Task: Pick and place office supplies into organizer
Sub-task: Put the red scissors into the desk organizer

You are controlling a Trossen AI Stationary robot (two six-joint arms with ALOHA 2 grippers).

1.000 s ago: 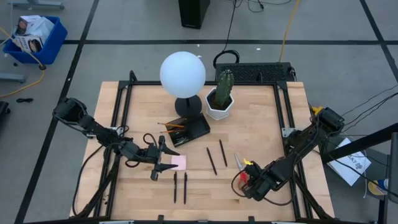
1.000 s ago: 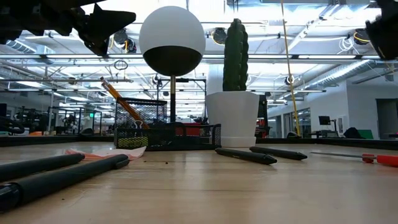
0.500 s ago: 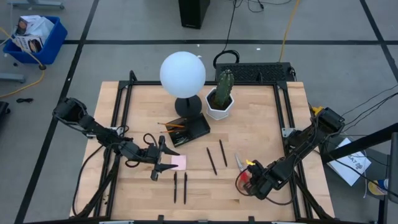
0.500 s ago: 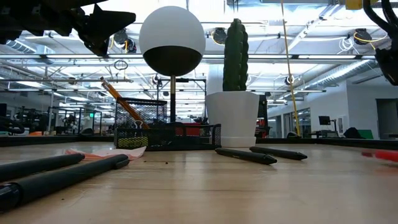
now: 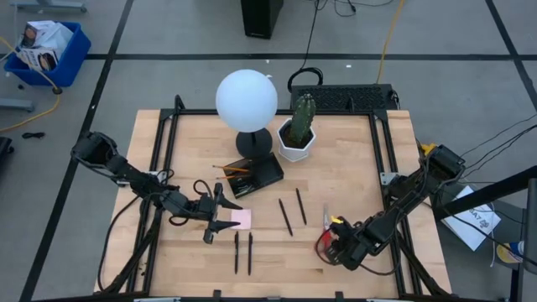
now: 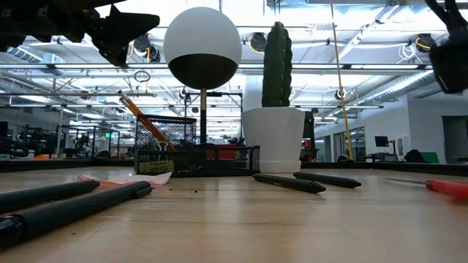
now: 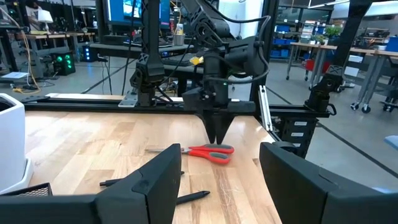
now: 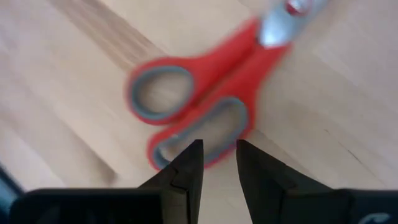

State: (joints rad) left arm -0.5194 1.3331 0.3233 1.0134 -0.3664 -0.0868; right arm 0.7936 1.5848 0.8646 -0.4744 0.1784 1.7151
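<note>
The red-handled scissors [image 5: 325, 225] lie flat on the table at the near right; they also show in the left wrist view [image 7: 209, 151] and the right wrist view [image 8: 205, 106]. My right gripper [image 5: 333, 241] points down right at their handle loops, its fingers almost together with nothing between them. My left gripper [image 5: 212, 225] hangs open and empty above the near-left edge of the pink sticky-note pad [image 5: 241, 219]. The black organizer [image 5: 257, 173] stands by the lamp base with orange pencils [image 5: 230, 169] in it. Black pens [image 5: 285, 216] lie on the wood. My right gripper's fingertips [image 8: 194, 155] stand just over the rim of the scissors' larger handle loop [image 8: 186, 146], coming from above and pointing down. I cannot tell whether they touch it. The scissors lie flat on the table.
A globe lamp [image 5: 247, 101] and a white cactus pot [image 5: 296, 138] stand at the far middle. Two pens [image 5: 243, 252] lie near the front edge and two more [image 5: 300, 205] in the middle. The two middle pens lie between the scissors and the organizer.
The scissors have turned on the table: their blades pointed toward the far left and now point nearly straight at the far edge. My right gripper has shifted slightly toward the far left above their handles.
</note>
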